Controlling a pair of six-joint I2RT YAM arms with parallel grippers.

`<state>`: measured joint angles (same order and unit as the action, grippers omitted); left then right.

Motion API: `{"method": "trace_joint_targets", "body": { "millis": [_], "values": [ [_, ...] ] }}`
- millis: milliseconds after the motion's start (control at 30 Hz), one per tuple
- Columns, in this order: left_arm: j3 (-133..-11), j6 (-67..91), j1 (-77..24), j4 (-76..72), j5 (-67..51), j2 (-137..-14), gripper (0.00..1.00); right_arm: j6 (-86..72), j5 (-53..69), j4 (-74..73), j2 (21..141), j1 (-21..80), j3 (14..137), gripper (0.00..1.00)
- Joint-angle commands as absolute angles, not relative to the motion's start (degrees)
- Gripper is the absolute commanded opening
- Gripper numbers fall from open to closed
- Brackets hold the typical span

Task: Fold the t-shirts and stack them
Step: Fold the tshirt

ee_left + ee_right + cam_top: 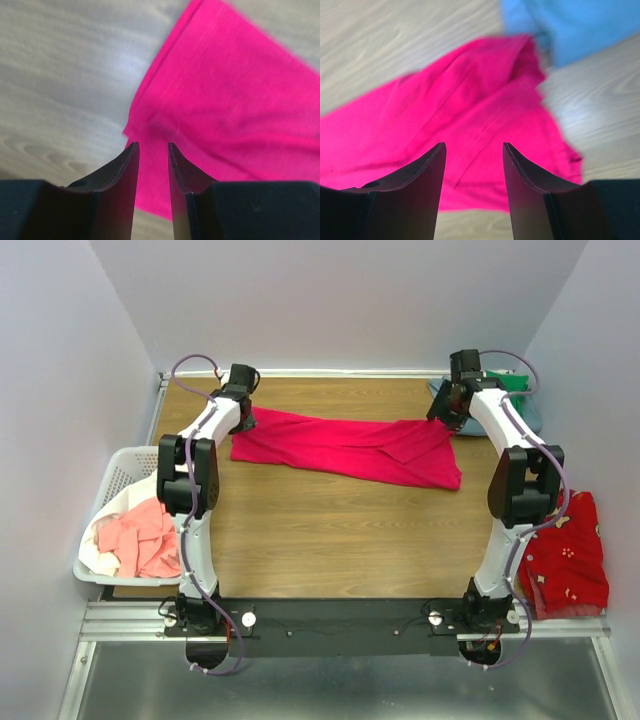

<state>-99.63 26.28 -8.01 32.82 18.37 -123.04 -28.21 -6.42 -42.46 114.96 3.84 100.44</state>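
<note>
A soft, wrinkled crimson-pink t-shirt (345, 450) lies on the streaky wooden bench (330, 540) under the left tool (152, 146) and right tool (474, 145). Both tools are apart.

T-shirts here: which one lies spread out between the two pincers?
The crimson-pink one, spread across the wooden table. The salmon-pink one lies crumpled in the white basket, and the blue one is bunched at the far right corner.
</note>
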Motion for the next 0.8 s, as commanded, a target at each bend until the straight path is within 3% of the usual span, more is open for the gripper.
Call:
{"method": "trace_joint_targets", "body": {
  "millis": [0, 333, 767],
  "values": [
    [-95.72, 25.4, -8.44, 30.76, 15.03, -116.11, 0.38, -29.44, 1.91, -40.35, 110.57, 7.38, 93.53, 0.57],
    [-93.25, 25.22, -8.88, 30.67, 13.27, -114.79, 0.36, -34.54, 6.77, -35.25, 109.6, 10.46, 82.1, 0.54],
    [-92.37, 24.79, -8.96, 30.85, 12.92, -114.26, 0.36, -36.56, 4.83, -31.2, 112.67, 10.46, 80.6, 0.5]
  ]
}}
